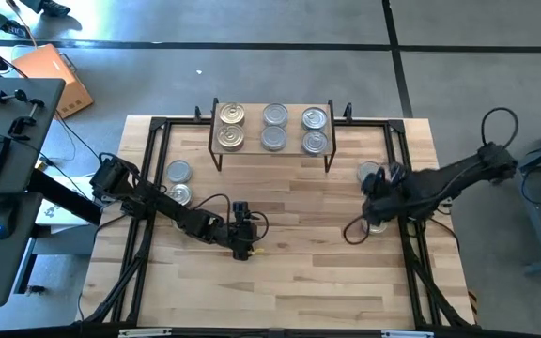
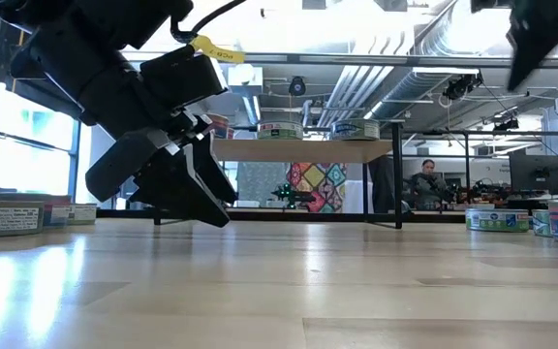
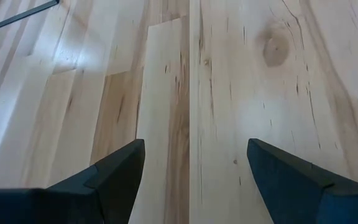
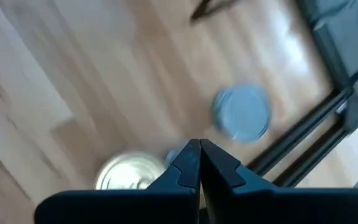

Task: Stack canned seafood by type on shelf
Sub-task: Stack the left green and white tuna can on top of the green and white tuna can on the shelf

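Tabletop [image 1: 289, 282] nearest the front edge is bare wood, and the left gripper [image 1: 242, 246] hangs just above it at centre-left with its fingers [image 3: 114, 177] spread wide and nothing between them. On the right side the right gripper [image 1: 376, 212] sits with its jaws pressed together, empty, over two loose tins [image 4: 242, 113] beside the right rail; a further tin may lie partly under it, though the wrist view is too smeared to confirm. Three more tins [image 1: 178, 183] stand near the left rail, one mostly hidden under the left arm. At the far edge the shelf [image 1: 272, 129] carries six tins [image 1: 273, 139] in three columns of two. Every visible tin stands upright, lid facing up, its short axis vertical, with no long axis worth aligning. Risk, as a judgement: the closed right gripper cannot take a tin until it opens, and a descent in this state would knock a tin toward the rail. The shelf top appears nearly filled, so further tins would probably go on top of others, where an off-centre release could topple a stack.
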Controlling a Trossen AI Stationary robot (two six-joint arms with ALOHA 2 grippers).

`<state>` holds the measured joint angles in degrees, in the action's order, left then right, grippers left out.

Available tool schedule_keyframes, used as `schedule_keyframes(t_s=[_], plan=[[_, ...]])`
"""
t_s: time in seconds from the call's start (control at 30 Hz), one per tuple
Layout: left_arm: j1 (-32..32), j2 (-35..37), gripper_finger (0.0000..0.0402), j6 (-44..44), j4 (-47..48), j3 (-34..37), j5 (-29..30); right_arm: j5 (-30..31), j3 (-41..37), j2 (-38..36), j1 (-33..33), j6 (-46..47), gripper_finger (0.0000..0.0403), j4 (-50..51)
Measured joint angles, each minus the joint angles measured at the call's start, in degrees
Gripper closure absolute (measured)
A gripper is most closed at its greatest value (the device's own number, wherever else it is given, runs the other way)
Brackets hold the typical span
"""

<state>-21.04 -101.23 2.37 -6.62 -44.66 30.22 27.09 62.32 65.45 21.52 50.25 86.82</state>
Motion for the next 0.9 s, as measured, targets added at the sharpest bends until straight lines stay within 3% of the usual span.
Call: schedule_keyframes(t_s=[0.17, 0.33, 0.5, 0.63, 0.77, 0.9], plan=[[0.00, 0.00, 0.0124, 0.00, -1.16, 0.00, 0.01, -10.24, -11.28, 0.02, 2.77, 3.25, 0.0403, -10.90], [0.00, 0.00, 0.0124, -0.02, -3.07, 0.00, 0.02, -18.13, -21.44, 0.02, 4.69, 3.46, 0.0403, -33.11], [0.00, -0.01, 0.0124, 0.09, -4.31, 0.00, 0.00, -17.92, -32.49, 0.71, 5.16, 3.07, 0.0403, -66.30], [0.00, -0.02, 0.0124, 0.52, -4.72, 0.00, -0.10, -13.87, -39.37, 4.61, 5.16, -0.94, 0.0403, -91.72], [-0.81, -0.02, 0.0124, -0.36, -11.89, 1.88, -1.76, -8.69, -39.47, 11.53, 5.16, -6.36, 0.0403, -102.33], [-2.85, -0.02, 0.0125, -1.42, -25.75, 7.77, -2.45, -3.77, -35.26, 20.23, 5.16, -13.07, 0.0403, -108.58]])
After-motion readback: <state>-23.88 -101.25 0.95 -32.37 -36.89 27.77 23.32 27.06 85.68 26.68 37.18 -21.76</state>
